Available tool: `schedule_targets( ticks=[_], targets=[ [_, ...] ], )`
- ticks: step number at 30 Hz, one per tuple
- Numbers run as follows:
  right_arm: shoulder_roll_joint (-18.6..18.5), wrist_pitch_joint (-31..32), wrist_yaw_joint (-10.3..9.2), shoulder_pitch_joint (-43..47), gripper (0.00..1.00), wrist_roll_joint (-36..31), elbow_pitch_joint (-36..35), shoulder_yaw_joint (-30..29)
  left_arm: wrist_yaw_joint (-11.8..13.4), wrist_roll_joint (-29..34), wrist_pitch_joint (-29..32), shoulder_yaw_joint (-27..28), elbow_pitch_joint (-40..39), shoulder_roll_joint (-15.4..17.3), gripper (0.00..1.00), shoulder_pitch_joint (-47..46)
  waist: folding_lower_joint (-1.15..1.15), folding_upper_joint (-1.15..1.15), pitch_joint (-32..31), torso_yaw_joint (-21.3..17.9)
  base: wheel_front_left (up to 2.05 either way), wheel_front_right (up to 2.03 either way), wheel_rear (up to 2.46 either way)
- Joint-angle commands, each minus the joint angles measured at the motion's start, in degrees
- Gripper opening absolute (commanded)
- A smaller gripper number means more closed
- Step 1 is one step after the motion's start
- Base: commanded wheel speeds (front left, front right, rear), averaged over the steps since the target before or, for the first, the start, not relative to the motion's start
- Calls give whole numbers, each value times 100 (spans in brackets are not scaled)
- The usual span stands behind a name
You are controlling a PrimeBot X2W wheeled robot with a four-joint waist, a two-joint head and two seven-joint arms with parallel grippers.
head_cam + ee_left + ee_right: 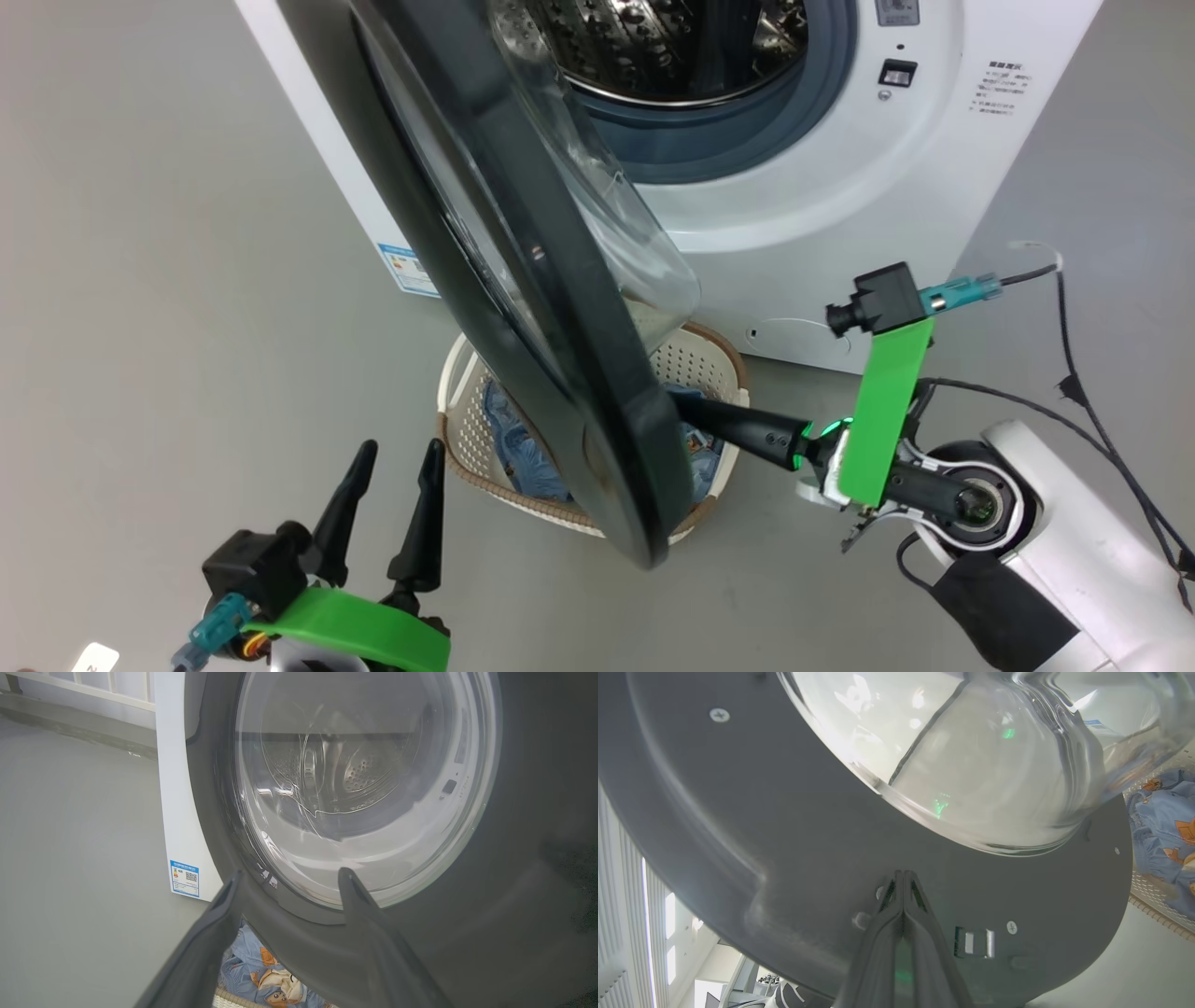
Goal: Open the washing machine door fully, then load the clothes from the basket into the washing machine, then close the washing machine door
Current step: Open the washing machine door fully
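Observation:
The washing machine (840, 187) stands at the top, its steel drum (653, 47) exposed. The washing machine door (523, 308) hangs partly swung out, its black rim edge-on over the basket (709, 359) on the floor. Blue printed clothes (532, 457) lie in the basket. My right gripper (680, 403) is shut, its tips pressed against the door's grey inner face (784, 835) below the glass bowl (971, 765); the right wrist view shows the tips (903, 873) together. My left gripper (400, 453) is open, low left of the basket, facing the door's outer side (289, 877) without touching it.
Black cables (1074, 373) trail over the grey floor right of the machine. Open floor (140, 280) stretches to the left. A blue label sticker (184, 878) marks the machine's lower front corner. A white railing (93, 690) runs behind.

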Motion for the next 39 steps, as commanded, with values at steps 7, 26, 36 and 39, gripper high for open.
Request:
schedule_targets(
  ticks=[7, 26, 36, 39],
  targets=[
    [246, 69, 18, 212, 0, -153, -377, 274, -14, 37, -37, 214, -147, 150, 100, 12, 0, 0, -97, 140, 0, 0, 0],
    [306, -319, 18, 420, 0, -273, -305, 336, -14, 4, -37, 210, -102, 212, 100, 65, 0, 0, -289, 11, 0, 0, 0],
    [-108, -1136, 18, 625, 100, -536, -70, 243, -14, -106, -37, 180, 9, 410, 100, 48, 0, 0, -383, -325, 0, 0, 0],
    [-202, -1304, 18, 681, 100, -560, -20, 238, -14, -124, -37, 173, 28, 463, 100, 52, 0, 0, -415, -402, 0, 0, 0]
  ],
)
